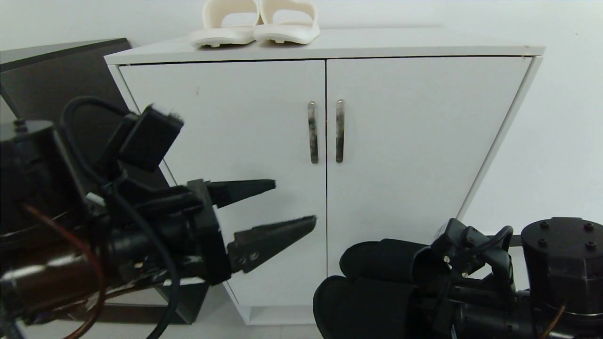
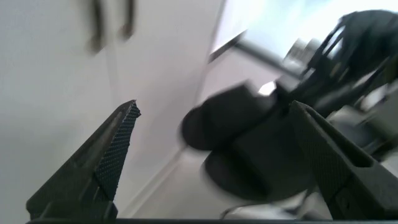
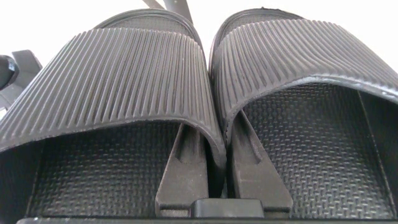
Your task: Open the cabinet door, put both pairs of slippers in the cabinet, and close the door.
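A white two-door cabinet (image 1: 264, 197) stands before me, both doors shut, with two metal handles (image 1: 313, 133) at the centre seam. A pair of cream slippers (image 1: 256, 23) rests on its top. My left gripper (image 1: 282, 209) is open in front of the left door, below the handles, holding nothing. A pair of black slippers (image 1: 372, 282) hangs low in front of the right door, and my right gripper (image 3: 214, 158) is shut on their adjoining inner edges. In the left wrist view the black slippers (image 2: 249, 146) lie beyond the left gripper (image 2: 217, 124).
A dark piece of furniture (image 1: 56, 70) stands to the left of the cabinet. A pale wall (image 1: 565, 117) runs behind and to the right. Light floor (image 1: 212, 325) shows below the cabinet.
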`<state>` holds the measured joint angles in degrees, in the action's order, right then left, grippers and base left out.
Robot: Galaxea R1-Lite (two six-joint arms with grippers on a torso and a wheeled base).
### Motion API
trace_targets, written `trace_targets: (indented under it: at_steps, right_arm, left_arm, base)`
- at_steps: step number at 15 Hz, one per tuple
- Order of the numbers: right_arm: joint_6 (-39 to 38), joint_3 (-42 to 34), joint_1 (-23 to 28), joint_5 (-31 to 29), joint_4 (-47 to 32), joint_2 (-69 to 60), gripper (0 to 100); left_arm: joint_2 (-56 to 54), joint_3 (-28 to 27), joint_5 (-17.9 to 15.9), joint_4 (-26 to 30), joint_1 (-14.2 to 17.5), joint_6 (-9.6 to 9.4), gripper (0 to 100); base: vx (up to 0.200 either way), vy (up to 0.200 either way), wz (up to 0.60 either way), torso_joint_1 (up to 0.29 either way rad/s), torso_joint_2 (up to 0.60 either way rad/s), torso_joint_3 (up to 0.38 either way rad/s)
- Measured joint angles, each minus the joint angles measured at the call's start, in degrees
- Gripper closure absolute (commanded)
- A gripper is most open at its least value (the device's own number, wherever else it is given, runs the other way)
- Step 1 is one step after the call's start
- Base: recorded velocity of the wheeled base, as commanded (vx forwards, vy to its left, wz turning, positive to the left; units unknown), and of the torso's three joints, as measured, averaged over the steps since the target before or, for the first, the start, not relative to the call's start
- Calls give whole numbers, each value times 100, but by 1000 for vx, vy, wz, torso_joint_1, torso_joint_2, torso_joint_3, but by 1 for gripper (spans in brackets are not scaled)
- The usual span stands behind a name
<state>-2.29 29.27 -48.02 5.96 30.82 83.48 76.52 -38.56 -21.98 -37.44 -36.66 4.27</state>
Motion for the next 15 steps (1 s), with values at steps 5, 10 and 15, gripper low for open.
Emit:
trace_targets:
  at_steps: [5,10,15]
  right_arm:
    - [-9,9,4,5,33,65,100]
    - [-9,9,10,2,38,80,100]
    - [-9,16,4,0,35,127,100]
  left_arm:
    - [1179,-1403,-820,-217,-74,816,0]
    - [1655,-2086,-1374,-183,-7,1409,0]
    - [1727,-2586,-679,446,-16,1114,0]
  base:
    - [0,0,0,0,0,0]
    - [0,0,0,0,0,0]
    - [0,0,0,0,0,0]
